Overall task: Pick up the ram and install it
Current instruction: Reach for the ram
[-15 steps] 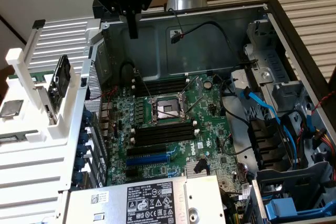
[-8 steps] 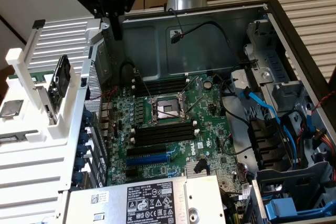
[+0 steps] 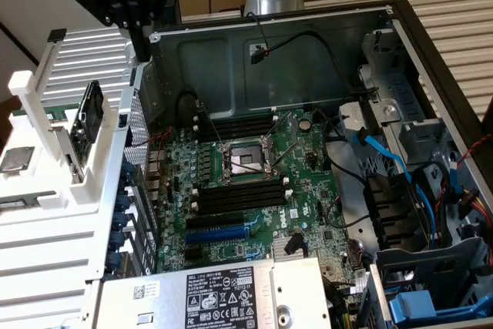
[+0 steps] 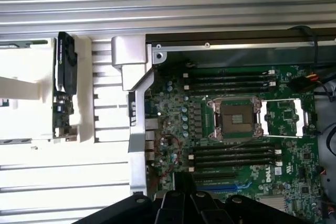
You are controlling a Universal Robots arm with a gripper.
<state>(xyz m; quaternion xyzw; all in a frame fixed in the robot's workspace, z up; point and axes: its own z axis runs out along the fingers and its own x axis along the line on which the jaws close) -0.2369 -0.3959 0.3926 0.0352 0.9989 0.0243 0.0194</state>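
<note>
Matte black gripper (image 3: 140, 48) hangs at eleven o'clock of green motherboard (image 3: 308, 167), cannot tell its opening; exterior view adds flat blue cables (image 3: 383, 152) at three o'clock.

From where I stand I count one open computer case (image 3: 216, 67), one motherboard (image 3: 308, 159) and one processor socket (image 3: 245, 161). There are two banks of black memory slots (image 3: 235, 127), one blue expansion slot (image 3: 219, 233), one white rack (image 3: 85, 167) and one gripper (image 4: 184, 200).
</note>
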